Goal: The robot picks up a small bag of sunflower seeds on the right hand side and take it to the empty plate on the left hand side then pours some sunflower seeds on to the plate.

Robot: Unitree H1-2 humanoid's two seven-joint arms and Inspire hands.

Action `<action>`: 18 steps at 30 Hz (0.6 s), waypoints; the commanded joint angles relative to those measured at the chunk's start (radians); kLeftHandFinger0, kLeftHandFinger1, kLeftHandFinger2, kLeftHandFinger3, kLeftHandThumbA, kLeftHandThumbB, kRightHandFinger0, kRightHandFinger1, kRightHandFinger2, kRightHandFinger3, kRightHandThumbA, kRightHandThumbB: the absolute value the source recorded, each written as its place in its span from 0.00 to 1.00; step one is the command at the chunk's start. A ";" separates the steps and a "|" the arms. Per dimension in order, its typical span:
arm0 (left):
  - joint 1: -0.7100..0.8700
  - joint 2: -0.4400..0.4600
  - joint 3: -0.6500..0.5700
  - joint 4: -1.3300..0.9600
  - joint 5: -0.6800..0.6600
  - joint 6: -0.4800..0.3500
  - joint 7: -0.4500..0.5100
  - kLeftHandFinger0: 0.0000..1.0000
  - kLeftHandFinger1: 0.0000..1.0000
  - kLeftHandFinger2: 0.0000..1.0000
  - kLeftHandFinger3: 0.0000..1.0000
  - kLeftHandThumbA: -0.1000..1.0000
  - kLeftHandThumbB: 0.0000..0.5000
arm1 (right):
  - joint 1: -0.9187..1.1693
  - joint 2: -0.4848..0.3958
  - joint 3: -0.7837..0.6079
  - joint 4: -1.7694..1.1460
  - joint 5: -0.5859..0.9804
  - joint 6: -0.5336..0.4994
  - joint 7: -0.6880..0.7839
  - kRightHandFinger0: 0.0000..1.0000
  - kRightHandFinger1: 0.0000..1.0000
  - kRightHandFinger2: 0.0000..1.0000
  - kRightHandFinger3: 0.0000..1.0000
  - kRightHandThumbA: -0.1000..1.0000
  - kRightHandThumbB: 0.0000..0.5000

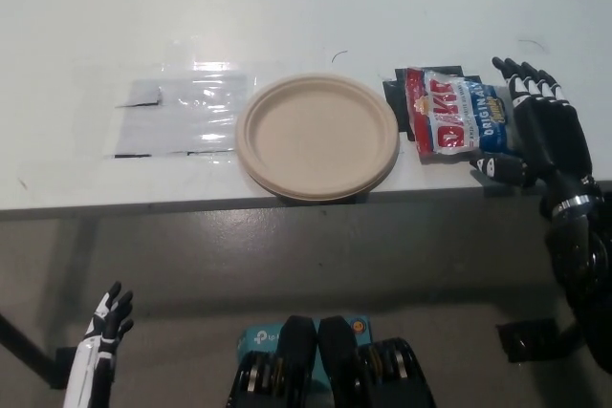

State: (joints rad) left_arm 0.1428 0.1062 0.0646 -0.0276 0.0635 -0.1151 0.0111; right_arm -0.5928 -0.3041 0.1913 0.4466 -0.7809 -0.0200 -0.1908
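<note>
So the black right robot hand (537, 129) is spread wide open, sitting right up against the right edge of the sunflower seed bag (454, 113). Fingers (529, 83) reach past the bag's far corner, thumb is at its near right corner, but it isn't gripping anything. The bag lies flat on the white bench (287, 7), just right of the empty paper plate (317, 135). The white left robot hand (103, 324) hangs low at the lower left, below the bench edge, fingers loosely apart, holding nothing.
</note>
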 commanded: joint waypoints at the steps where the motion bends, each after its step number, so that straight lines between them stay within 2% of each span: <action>1: 0.009 0.015 0.015 -0.029 -0.021 -0.034 -0.004 1.00 1.00 1.00 1.00 1.00 0.00 | -0.071 -0.011 0.011 0.020 -0.012 -0.011 -0.063 1.00 1.00 1.00 1.00 1.00 0.64; 11: 0.010 0.016 0.019 -0.037 -0.031 -0.033 -0.007 1.00 1.00 1.00 1.00 1.00 0.00 | -0.079 -0.020 0.039 0.062 -0.014 -0.021 -0.081 1.00 1.00 1.00 1.00 0.97 0.69; 18: 0.009 0.015 0.022 -0.036 -0.033 -0.036 -0.005 1.00 1.00 1.00 1.00 1.00 0.00 | -0.083 -0.032 0.063 0.077 -0.014 -0.023 -0.070 1.00 1.00 1.00 1.00 0.98 0.75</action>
State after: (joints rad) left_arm 0.1472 0.1062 0.0785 -0.0291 0.0431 -0.1153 0.0111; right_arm -0.6189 -0.3056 0.2483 0.5243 -0.7859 -0.0230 -0.2252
